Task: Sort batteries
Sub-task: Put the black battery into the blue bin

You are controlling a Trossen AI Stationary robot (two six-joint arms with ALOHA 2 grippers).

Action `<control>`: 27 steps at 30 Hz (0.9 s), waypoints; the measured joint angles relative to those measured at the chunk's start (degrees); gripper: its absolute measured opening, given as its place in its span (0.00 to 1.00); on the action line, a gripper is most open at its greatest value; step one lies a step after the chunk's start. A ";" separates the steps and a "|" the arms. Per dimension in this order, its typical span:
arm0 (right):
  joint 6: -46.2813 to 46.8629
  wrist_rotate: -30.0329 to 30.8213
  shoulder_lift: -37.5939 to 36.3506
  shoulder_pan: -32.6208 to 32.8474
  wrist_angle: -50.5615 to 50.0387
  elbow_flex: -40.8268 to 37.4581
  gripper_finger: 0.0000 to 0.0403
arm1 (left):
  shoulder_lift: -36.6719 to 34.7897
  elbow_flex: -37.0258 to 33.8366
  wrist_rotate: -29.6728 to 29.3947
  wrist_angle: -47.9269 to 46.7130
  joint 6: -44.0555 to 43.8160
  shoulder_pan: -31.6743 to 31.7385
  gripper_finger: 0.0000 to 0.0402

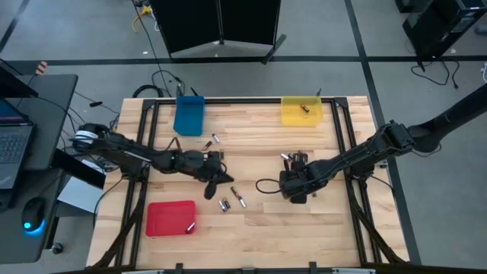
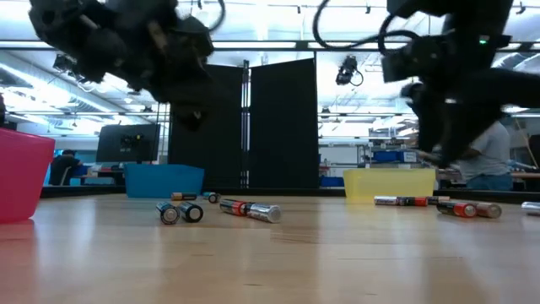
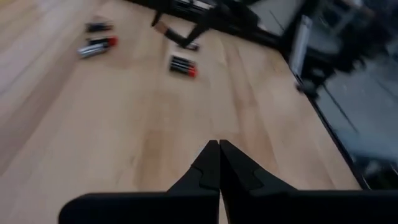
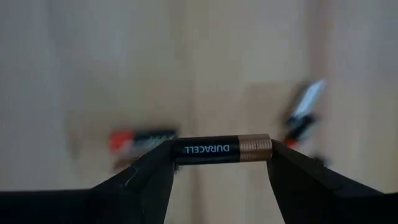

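My right gripper point(image 4: 221, 149) hovers over the table's middle-right point(image 1: 295, 190), shut on a black battery with a copper-brown end point(image 4: 211, 149). My left gripper point(image 3: 219, 149) is shut and empty above the table's middle-left point(image 1: 221, 183). Loose batteries lie on their sides on the wood: three just near of the left gripper point(image 1: 224, 204) point(image 1: 242, 200), two toward the blue tray point(image 1: 210, 141), and two beside the right gripper point(image 1: 293, 157). One battery lies in the red tray point(image 1: 190, 227), another in the yellow tray point(image 1: 304, 108). My right gripper pinches the battery lengthwise, one finger on its black end point(image 4: 179, 149) and the other on its copper-brown end point(image 4: 264, 148). The fingers point down from above. The battery is level, spans the gap between them, and is lifted clear of the table.
A blue tray point(image 1: 189, 118) and a yellow tray point(image 1: 293, 116) stand at the far edge, and a red tray point(image 1: 163, 217) sits near-left. The black frame rails point(image 1: 144, 175) run along both sides. Bare wood lies toward the near-right. A laptop and desk point(image 1: 15, 144) stand left of the table.
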 joint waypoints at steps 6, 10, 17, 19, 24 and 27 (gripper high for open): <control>-3.71 11.27 0.00 0.03 8.47 0.25 0.59 | 9.11 0.00 -0.23 16.60 -5.67 3.37 0.01; -8.11 16.74 0.00 0.09 14.43 0.27 0.59 | 13.46 0.08 -0.11 24.77 -8.05 5.76 0.03; -17.12 21.95 -0.02 0.09 23.45 0.27 0.59 | 18.13 4.31 0.54 26.36 -10.05 7.01 0.18; -19.09 23.09 -0.04 0.09 25.30 0.28 0.59 | 19.12 6.39 0.58 26.39 -10.19 7.01 0.24; -22.11 23.91 -0.07 0.09 28.36 0.29 0.59 | 20.21 10.75 0.56 25.38 -10.21 7.04 0.38; -23.06 24.56 -0.07 0.09 29.49 0.30 0.59 | 20.16 12.60 0.03 23.23 -9.73 7.17 0.43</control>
